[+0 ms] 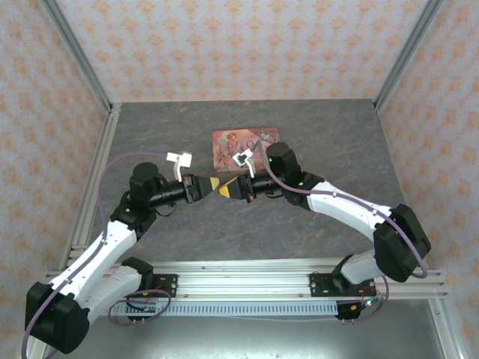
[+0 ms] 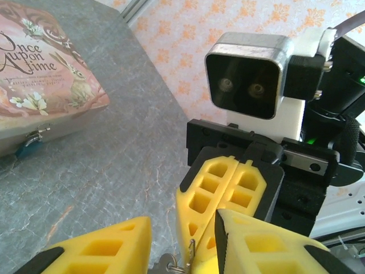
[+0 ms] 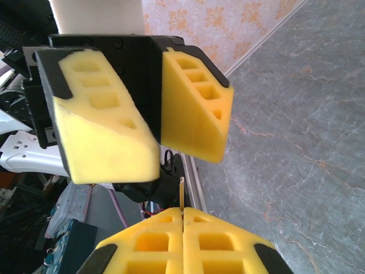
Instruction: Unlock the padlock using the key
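The small blue-teal padlock (image 2: 27, 148) hangs on the front clasp of the pink illustrated tin (image 2: 40, 68), which lies on the grey table (image 1: 314, 134). My right gripper (image 3: 182, 210) is shut on the thin silvery key (image 3: 182, 194), whose head sticks out past the fingertips. In the left wrist view the key (image 2: 191, 252) and its small ring (image 2: 171, 264) show at the tip of those closed yellow fingers (image 2: 225, 182). My left gripper (image 2: 181, 228) is open, its two fingers straddling the right gripper's tip. Both grippers meet above the table's middle, left (image 1: 215, 185) and right (image 1: 233, 187), just in front of the tin (image 1: 228, 142).
A metal frame rail runs along the table's near edge (image 1: 247, 273). Patterned walls with aluminium posts (image 1: 82, 60) close in the back and sides. Bare grey surface lies left and right of the tin.
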Controlling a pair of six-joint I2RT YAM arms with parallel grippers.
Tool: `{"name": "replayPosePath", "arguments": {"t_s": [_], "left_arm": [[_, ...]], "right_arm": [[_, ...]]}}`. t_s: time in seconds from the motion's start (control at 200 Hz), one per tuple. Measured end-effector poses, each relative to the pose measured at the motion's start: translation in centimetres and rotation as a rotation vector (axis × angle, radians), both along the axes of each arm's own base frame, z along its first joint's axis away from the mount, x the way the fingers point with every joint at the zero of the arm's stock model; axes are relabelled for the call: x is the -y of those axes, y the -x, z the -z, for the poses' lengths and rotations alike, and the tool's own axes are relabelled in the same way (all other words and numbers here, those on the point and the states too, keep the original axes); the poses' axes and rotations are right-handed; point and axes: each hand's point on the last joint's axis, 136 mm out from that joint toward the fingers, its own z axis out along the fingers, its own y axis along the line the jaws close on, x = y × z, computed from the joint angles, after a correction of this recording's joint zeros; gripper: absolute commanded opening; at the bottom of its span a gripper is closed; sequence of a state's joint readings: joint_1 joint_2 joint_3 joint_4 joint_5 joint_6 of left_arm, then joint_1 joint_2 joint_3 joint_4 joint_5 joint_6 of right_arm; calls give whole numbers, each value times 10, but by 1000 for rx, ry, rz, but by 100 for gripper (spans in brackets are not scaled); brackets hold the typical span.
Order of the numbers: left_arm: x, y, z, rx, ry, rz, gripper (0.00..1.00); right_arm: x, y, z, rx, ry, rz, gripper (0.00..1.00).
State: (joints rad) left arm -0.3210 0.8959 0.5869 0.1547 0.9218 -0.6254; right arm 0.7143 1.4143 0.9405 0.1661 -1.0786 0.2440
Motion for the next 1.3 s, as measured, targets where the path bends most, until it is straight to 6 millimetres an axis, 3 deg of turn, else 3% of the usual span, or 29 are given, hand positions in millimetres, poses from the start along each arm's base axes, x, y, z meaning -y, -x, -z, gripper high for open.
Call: {"name": "replayPosePath", "arguments": {"t_s": [0.42,0.505,0.626,0.731,0.871,0.916,1.026,1.161,1.301], "left_arm": [[8,6,1,-9,11,60,27],[11,9,2,-6,7,76,19],[13,10,2,10,-3,91,0],[12,11,3,18,-13,94,0],[11,11,4,34,-59,97,0],[10,12,4,40,-87,101,0],[8,16,-4,68,-153,124,0],[8,19,-18,125,-227,165,0],[11,23,-19,173,-275,233,0]], "right_arm": [[0,1,-3,-3,-6,-4,0],[0,2,-3,-3,-7,-5,0],[1,2,-3,-6,-8,-10,0],[1,2,-3,-10,-3,-10,0],[2,3,-3,-8,15,-9,35],[3,2,-3,-7,28,3,42],[10,3,-5,23,62,21,49],[21,12,-7,53,95,25,50],[26,16,-13,78,97,27,50]]}}
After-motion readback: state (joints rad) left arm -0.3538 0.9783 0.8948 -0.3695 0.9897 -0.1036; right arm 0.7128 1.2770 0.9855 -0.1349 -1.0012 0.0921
